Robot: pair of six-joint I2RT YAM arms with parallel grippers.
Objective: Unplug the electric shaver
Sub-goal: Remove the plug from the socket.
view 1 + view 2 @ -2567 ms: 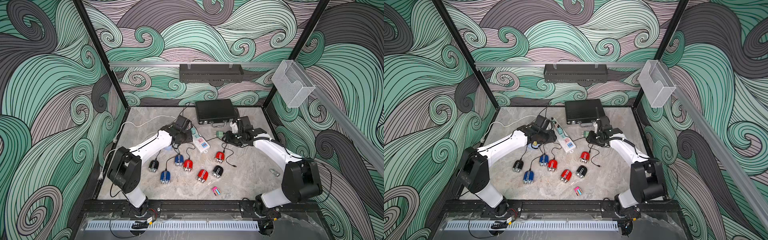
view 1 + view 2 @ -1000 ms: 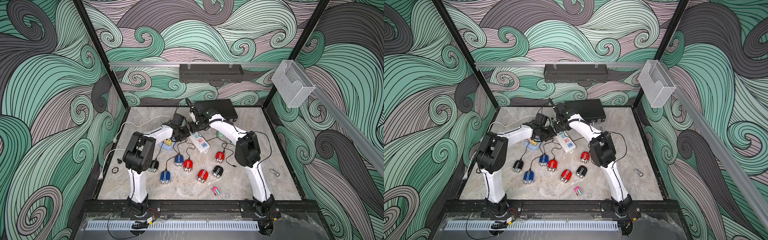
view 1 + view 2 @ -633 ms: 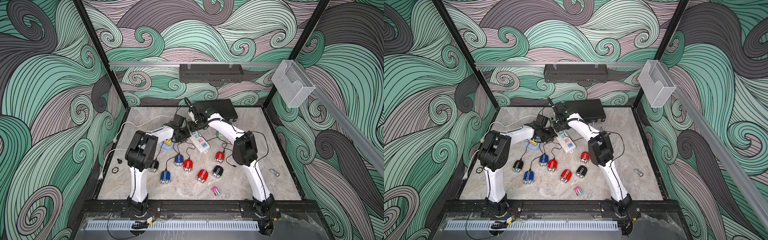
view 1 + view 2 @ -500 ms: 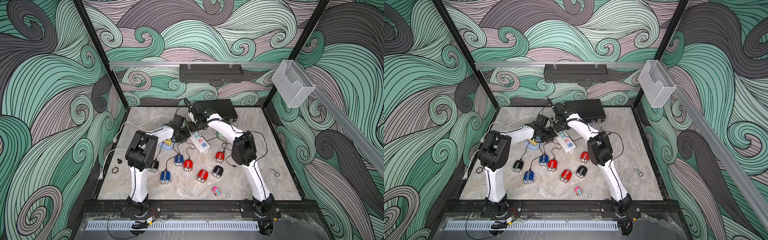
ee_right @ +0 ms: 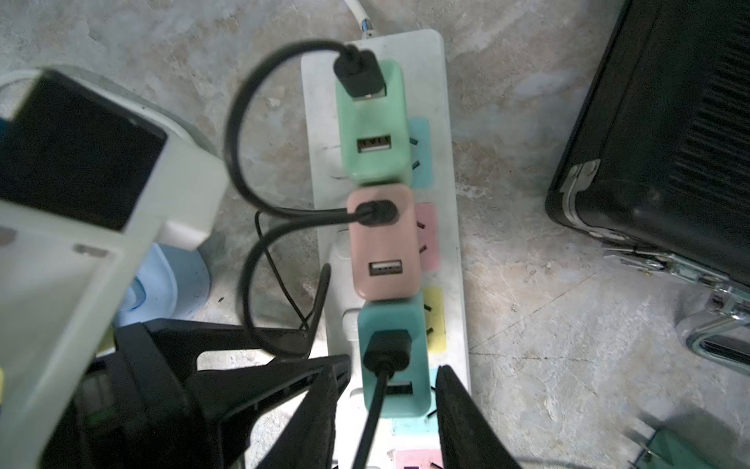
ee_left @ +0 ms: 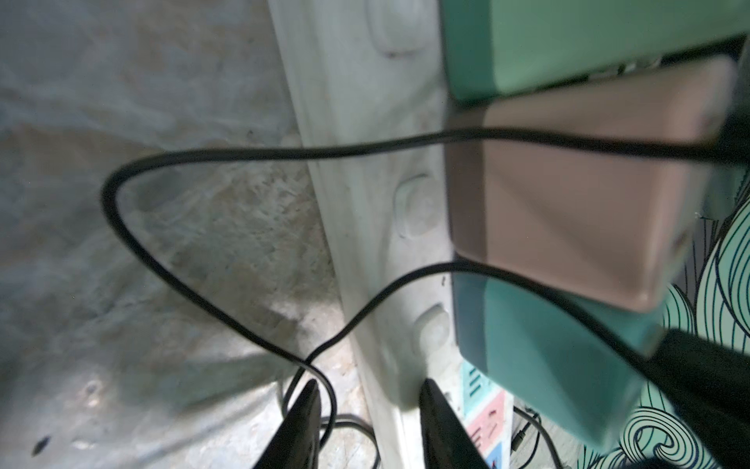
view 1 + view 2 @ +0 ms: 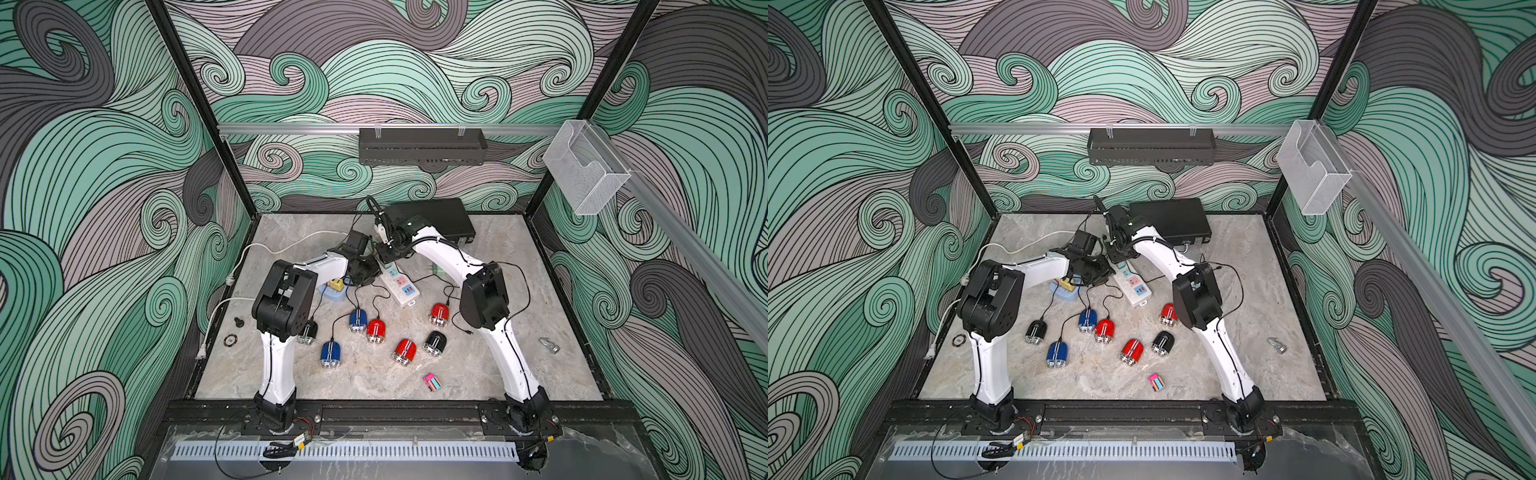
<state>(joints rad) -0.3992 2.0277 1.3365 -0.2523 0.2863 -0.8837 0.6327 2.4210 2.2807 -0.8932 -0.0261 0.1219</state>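
Note:
Several small shavers, red, blue and black, lie on the table with black cables running toward the white power strip. A green, a pink and a teal adapter sit in the strip. My right gripper is open and straddles the teal adapter, a small gap on each side; the adapter's cable passes between the fingers. My left gripper is shut on the power strip, one finger beside its long edge and one on top. I cannot tell which shaver the teal adapter's cable feeds.
A black case lies just behind the strip, close to my right wrist. A blue dish sits under my left forearm. Loose cables cross the table beside the strip. A pink item and a metal piece lie toward the front.
My right gripper has crossed from the right of the strip to its far end, above the adapters. The left elbow has folded in. Over the last second both arms have barely moved.

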